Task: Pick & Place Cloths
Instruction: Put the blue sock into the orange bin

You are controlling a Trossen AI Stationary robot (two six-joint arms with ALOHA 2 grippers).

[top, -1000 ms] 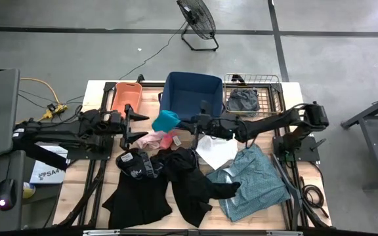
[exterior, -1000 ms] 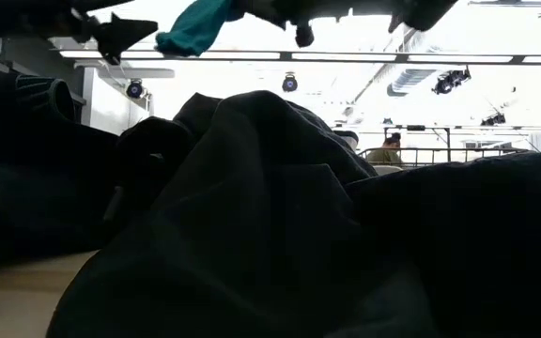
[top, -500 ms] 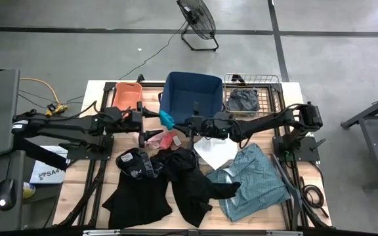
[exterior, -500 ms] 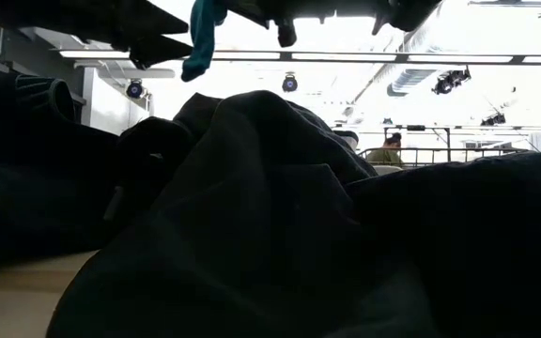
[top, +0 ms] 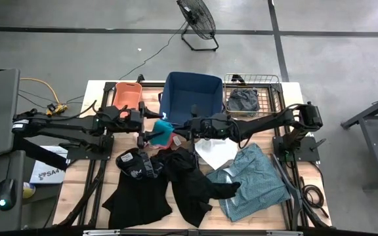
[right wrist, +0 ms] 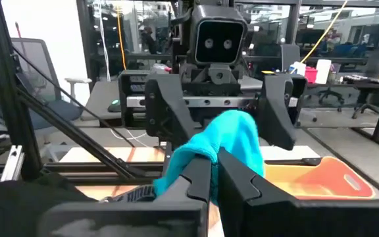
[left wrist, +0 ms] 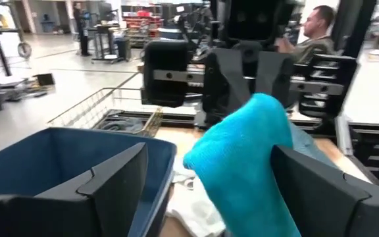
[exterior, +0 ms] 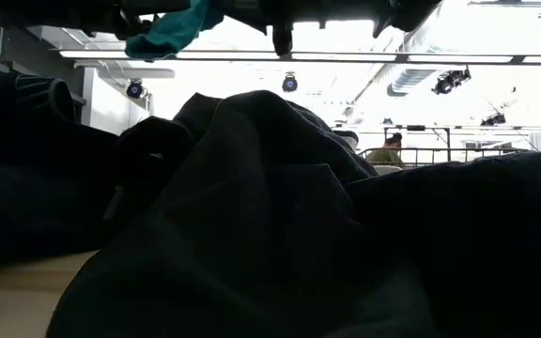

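One small teal knitted cloth [top: 162, 129] hangs above the wooden bench [top: 94, 190], just in front of the navy fabric bin [top: 190, 94], its long axis running between my two claws. My right claw [top: 176, 130] is pinched tight on one end of it. My left claw [top: 149, 128] stands wide open, its fingers [left wrist: 114, 181] flanking the cloth's other end without clamping it.

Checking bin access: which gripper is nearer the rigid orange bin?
Left. The left gripper, open around the small teal cloth, sits just beside the orange bin. The right gripper, shut on that cloth, lies farther along, in front of the navy bin.
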